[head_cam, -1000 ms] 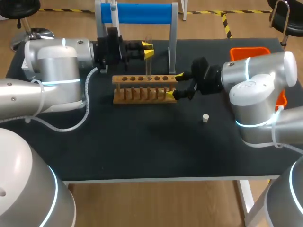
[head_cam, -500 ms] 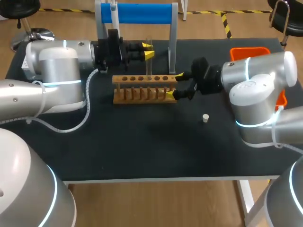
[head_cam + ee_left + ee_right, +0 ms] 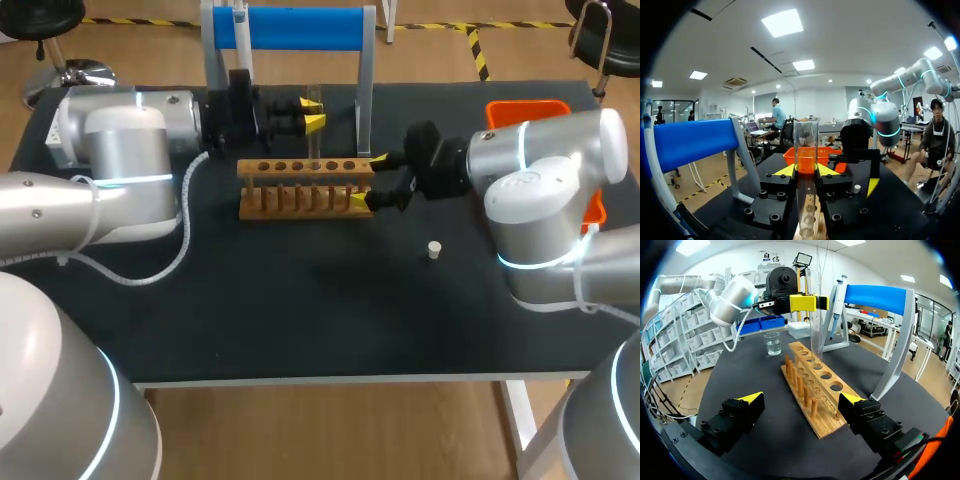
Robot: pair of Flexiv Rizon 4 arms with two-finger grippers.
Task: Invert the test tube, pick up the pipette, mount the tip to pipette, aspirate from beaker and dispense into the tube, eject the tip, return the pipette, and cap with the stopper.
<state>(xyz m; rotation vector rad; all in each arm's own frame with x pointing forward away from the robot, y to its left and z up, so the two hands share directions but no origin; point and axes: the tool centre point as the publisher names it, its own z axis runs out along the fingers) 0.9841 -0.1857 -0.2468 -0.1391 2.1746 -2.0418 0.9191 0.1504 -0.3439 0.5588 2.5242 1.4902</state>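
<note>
My left gripper (image 3: 310, 110) is shut on a clear test tube (image 3: 314, 135), which it holds upright over the wooden rack (image 3: 300, 190). In the left wrist view the tube (image 3: 806, 150) stands between the yellow tips of that gripper (image 3: 806, 171), its rounded end down at the rack's holes. My right gripper (image 3: 370, 180) is wide open astride the rack's right end. From the right wrist view the rack (image 3: 815, 390) runs ahead between the fingers of the right gripper (image 3: 801, 399), with the tube (image 3: 816, 330), a beaker (image 3: 772, 344) and the hanging pipette (image 3: 837, 295) beyond. A small white stopper (image 3: 434, 249) lies on the mat.
The blue-topped pipette stand (image 3: 290, 30) rises just behind the rack. An orange bin (image 3: 530, 108) sits at the back right, behind my right arm. The black mat in front of the rack holds only the stopper.
The left arm has shifted slightly with the tube still in its grip. The right arm and the rack have not moved.
</note>
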